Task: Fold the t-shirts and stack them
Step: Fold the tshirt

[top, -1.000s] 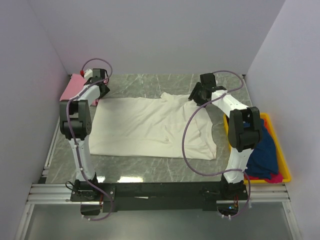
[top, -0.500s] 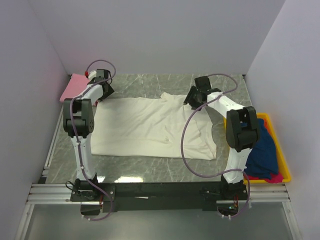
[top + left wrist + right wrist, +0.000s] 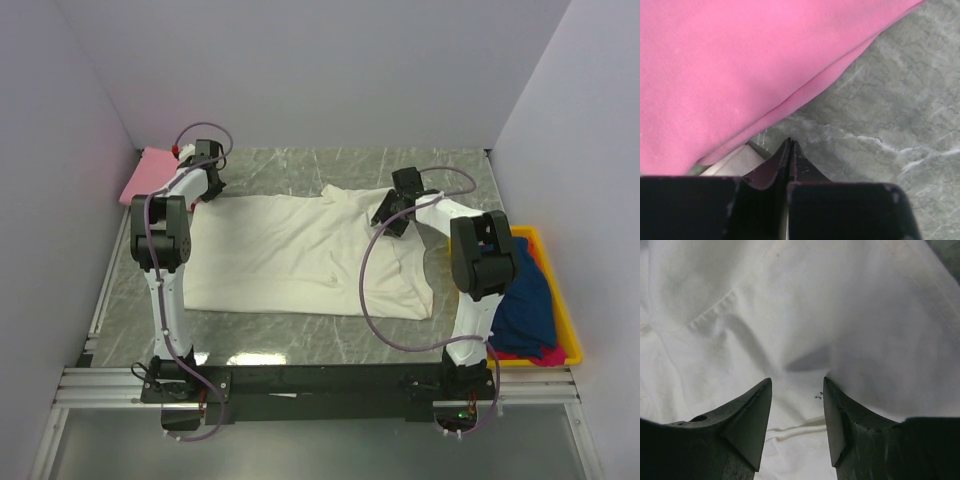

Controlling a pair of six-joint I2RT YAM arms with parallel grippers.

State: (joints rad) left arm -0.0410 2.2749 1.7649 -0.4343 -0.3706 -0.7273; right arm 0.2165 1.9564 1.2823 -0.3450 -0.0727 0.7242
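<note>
A cream-white t-shirt (image 3: 290, 255) lies spread flat across the marble table (image 3: 300, 170). My left gripper (image 3: 200, 190) sits low at the shirt's far left corner, next to a folded pink t-shirt (image 3: 150, 172). In the left wrist view its jaws are pressed together (image 3: 790, 144), with the pink t-shirt (image 3: 740, 65) ahead, cream cloth (image 3: 732, 164) at the left finger and a pale strip between the fingers. My right gripper (image 3: 388, 218) rests on the shirt's far right part. Its jaws stand open (image 3: 796, 382) over cream fabric (image 3: 840, 300) with a small crease between them.
A yellow bin (image 3: 570, 330) stands at the right table edge, holding a dark blue t-shirt (image 3: 525, 300) and a magenta one (image 3: 545, 353). Grey walls close in the back and both sides. Purple cables loop from both arms.
My left gripper has closed at the shirt's far left corner. My right gripper has come down and nearer, from above the collar area onto the cloth, its jaws narrowing a little.
</note>
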